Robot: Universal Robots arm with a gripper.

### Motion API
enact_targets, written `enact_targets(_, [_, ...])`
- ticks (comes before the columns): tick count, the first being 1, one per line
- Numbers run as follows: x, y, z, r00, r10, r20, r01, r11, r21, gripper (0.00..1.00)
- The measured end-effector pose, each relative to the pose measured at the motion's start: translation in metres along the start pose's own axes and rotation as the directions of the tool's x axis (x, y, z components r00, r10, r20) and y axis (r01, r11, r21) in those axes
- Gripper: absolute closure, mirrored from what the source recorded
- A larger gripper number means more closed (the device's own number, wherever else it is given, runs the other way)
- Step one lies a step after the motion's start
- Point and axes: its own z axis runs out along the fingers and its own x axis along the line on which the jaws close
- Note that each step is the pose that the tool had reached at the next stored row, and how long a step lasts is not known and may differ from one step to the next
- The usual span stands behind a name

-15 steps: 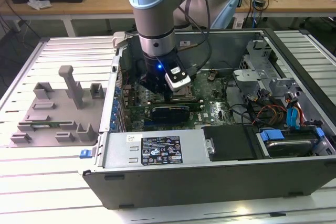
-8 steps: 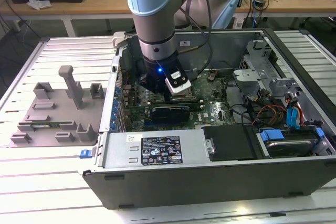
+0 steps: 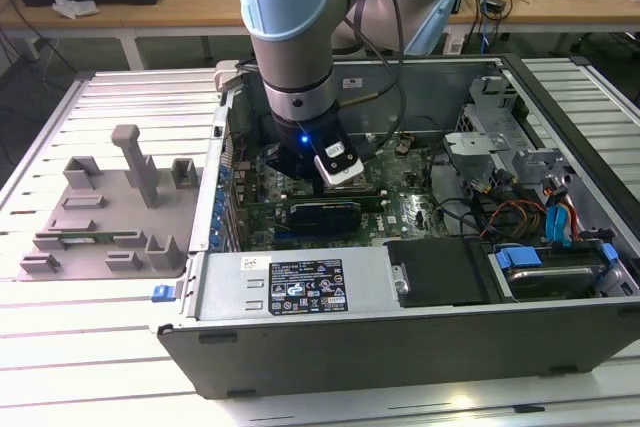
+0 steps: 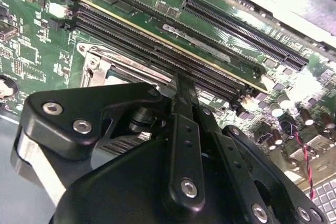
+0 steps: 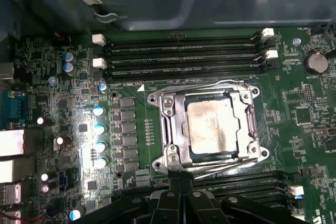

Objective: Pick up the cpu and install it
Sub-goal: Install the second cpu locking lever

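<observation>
Arm: the pale blue and silver jointed robot arm (image 3: 300,37) reaches down from the far side into the open grey metal computer case (image 3: 300,347), its wrist low over the board with a small blue light glowing on it.

Gripper: the black linkage gripper (image 4: 184,95) hangs just above the green motherboard (image 5: 68,103); in the second wrist view its black links and bolts crowd the foreground, and in the first wrist view its dark body (image 5: 181,203) sits at the near edge of the socket.

Jaws: they are closed together, with nothing between them.

Cpu: the small flat square chip with a pale silver, slightly smudged metal top (image 5: 212,129) lies flat inside the square silver-framed socket (image 5: 163,129) on the motherboard, well seated within the frame, nothing gripping it.

Socket surroundings: long black memory slots (image 5: 184,56) run in rows just beside the socket on one side, and more of them lie on the other side near the gripper.

Table: a grey moulded holder tray with upright posts (image 3: 110,197) sits on the pale slatted table (image 3: 60,347), to the exterior view's left of the case.
</observation>
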Motion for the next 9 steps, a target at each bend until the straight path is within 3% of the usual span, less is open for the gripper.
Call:
enact_targets(1, [0.0011, -0.0003, 0.0010, 1.0000, 0.001, 0.0013, -0.001, 1.0000, -0.0080, 0.89])
enact_targets(4, [0.0026, -0.0006, 0.0020, 1.0000, 0.002, 0.0031, -0.002, 0.9998, -0.0212, 0.89])
enact_targets(9, [0.0042, -0.0007, 0.0032, 1.0000, 0.003, 0.0057, -0.003, 0.9994, -0.0353, 0.89])
